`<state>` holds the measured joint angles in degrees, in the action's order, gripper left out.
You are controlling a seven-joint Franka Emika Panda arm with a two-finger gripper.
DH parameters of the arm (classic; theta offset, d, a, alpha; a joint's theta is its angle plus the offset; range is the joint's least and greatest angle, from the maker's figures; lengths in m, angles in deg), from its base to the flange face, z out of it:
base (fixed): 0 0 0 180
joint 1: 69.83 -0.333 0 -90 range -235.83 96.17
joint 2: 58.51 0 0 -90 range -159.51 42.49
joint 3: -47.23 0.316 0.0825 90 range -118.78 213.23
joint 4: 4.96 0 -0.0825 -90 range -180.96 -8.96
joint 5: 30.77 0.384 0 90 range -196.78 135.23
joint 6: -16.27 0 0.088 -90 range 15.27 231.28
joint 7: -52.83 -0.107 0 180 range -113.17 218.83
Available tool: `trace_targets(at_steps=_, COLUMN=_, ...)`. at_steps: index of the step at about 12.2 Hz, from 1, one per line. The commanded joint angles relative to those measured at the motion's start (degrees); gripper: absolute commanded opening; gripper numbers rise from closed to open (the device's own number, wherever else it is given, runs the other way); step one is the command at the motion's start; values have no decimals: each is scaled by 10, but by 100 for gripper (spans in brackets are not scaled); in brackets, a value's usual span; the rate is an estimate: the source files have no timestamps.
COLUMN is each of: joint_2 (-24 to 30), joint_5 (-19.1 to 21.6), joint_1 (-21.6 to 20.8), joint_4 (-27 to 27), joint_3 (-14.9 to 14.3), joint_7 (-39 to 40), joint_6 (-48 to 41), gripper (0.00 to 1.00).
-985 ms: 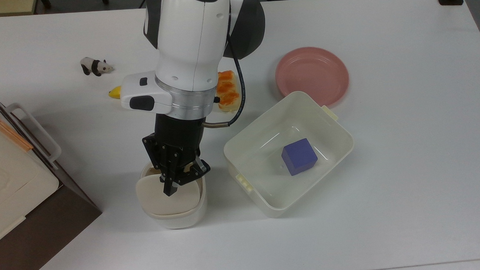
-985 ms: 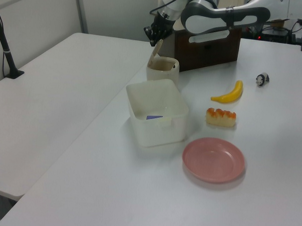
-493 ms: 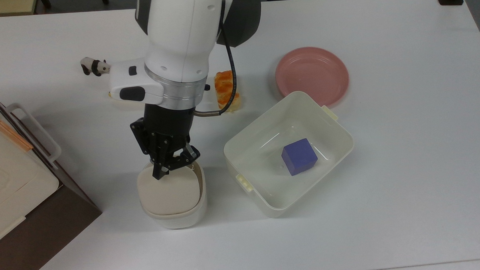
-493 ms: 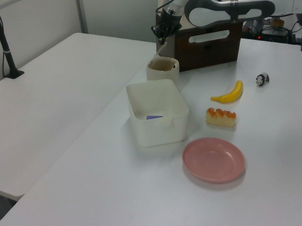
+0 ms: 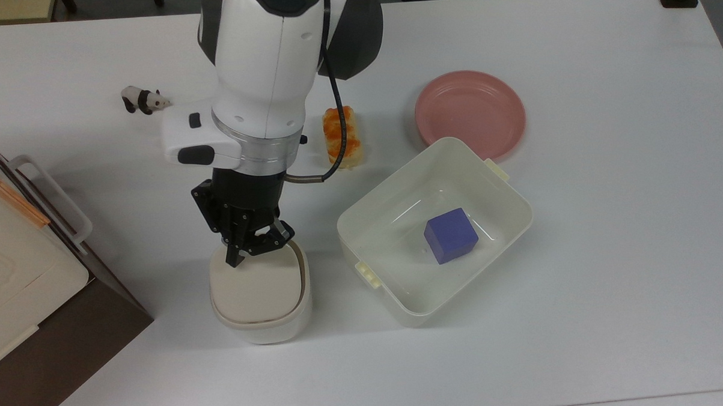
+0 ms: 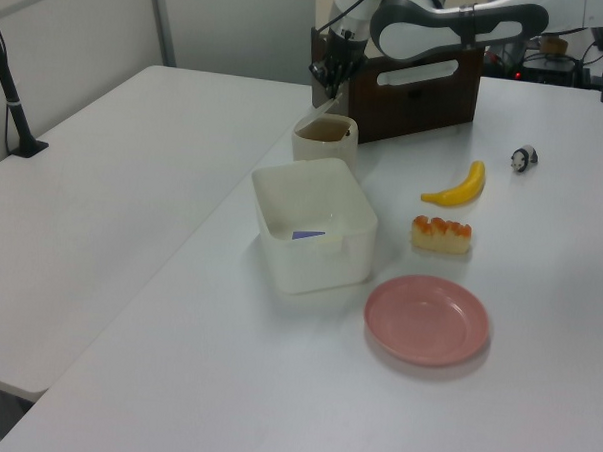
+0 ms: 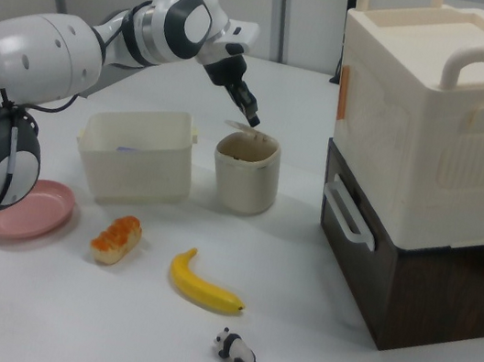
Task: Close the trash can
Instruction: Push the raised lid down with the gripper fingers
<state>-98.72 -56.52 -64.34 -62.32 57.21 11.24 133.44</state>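
We are hovering the gripper (image 5: pixel 252 249), jaws nearly clenched and empty, at the trash can's (image 5: pixel 260 293) twelve-o'clock rim; a careless descent risks tipping it.

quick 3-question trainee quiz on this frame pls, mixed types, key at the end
1. True or false: the blue cube lies on the pink plate.
2. In the right view, which lies nearest the toy panda: A) the banana B) the pink plate C) the tub?
3. Fill in: the pincer is above the rim of the ____.

Key: 1. False, it lies inside the tub. 2. A. 3. trash can.
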Motion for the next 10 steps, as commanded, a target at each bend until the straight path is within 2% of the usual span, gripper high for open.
trace_targets(at_steps=1, joint_2=44, joint_5=-6, joint_1=4, joint_4=-59, joint_3=12, joint_7=12, joint_6=-11, gripper=0)
trace_targets(at_steps=10, joint_2=58, joint_5=-37, joint_1=5, joint_4=-113, joint_3=22, joint_7=13, joint_6=-11, gripper=0)
